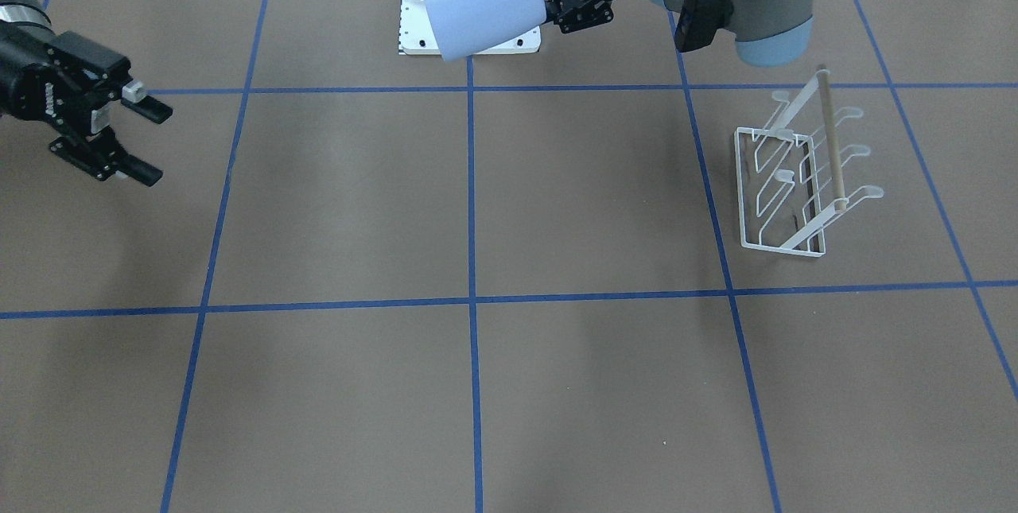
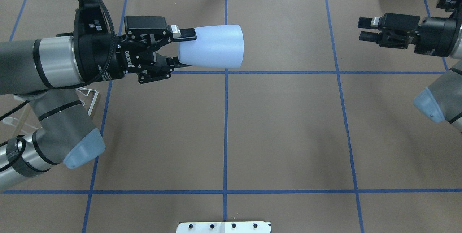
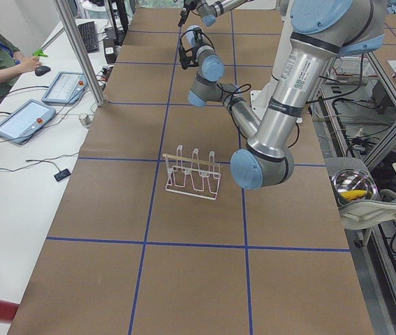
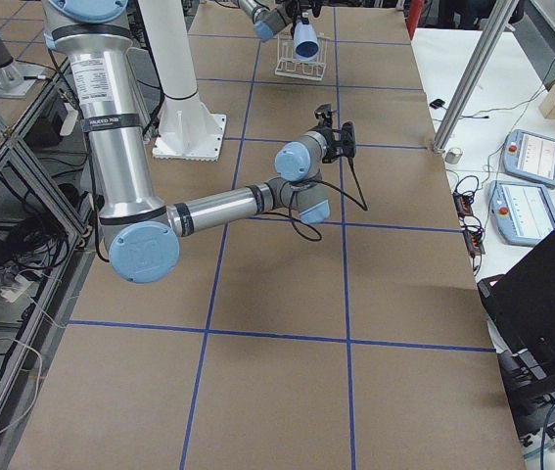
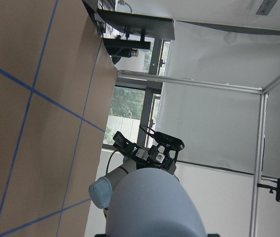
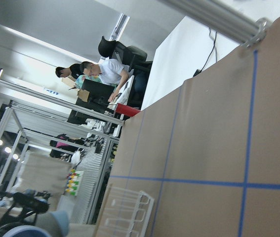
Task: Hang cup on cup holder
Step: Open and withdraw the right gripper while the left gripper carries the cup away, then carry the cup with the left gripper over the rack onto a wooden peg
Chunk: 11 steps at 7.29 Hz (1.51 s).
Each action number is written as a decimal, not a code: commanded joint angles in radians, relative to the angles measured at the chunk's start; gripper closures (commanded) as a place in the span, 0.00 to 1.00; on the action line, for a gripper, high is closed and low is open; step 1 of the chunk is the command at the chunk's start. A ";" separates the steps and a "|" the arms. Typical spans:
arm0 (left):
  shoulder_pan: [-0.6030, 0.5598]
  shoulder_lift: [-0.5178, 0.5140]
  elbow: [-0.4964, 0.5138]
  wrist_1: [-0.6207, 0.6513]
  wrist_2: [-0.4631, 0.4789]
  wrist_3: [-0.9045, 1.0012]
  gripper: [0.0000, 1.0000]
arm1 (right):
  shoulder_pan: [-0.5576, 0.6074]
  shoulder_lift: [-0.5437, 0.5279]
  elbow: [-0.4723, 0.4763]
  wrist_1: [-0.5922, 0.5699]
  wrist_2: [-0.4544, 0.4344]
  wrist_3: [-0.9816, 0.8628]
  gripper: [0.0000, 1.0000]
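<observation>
Overhead exterior view first: my left gripper (image 2: 183,50) is clamped on the narrow end of the pale blue, smooth, tapered plastic tumbler (image 2: 213,47). It hangs sideways in the air, wide end pointing out beyond the fingertips. I read this cup as light and stiff, hardly fragile, but slick and handleless. The taper could let it creep forward out of a pinch, so I judge a firm hold on the narrow end is right, leaving the mouth free.

The white wire rack with the light wooden rod (image 1: 832,145) stands on the brown paper-covered table (image 1: 358,203) behind the fingers, back under the left arm (image 2: 54,63), well apart from the cup. That arm is my main obstruction; the cup's mouth points away from the prongs (image 1: 871,192).

My right gripper (image 2: 364,29) hangs spread and empty, far ahead of the fingertips. The white metal pedestal (image 1: 409,20) sits centred at the bottom edge of the overhead view.
</observation>
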 commanded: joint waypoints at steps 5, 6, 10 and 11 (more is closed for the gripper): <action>-0.196 0.004 -0.393 1.179 0.011 0.704 1.00 | 0.219 -0.037 -0.018 -0.766 -0.096 -0.750 0.00; -0.210 0.004 -0.434 1.359 0.014 0.837 1.00 | 0.248 -0.054 -0.017 -0.907 -0.091 -0.956 0.00; -0.232 0.077 -0.464 1.685 -0.003 1.210 1.00 | 0.302 -0.074 -0.006 -1.490 0.142 -1.431 0.00; -0.226 0.077 -0.453 1.736 -0.041 1.216 1.00 | 0.310 -0.079 0.006 -1.556 0.175 -1.468 0.00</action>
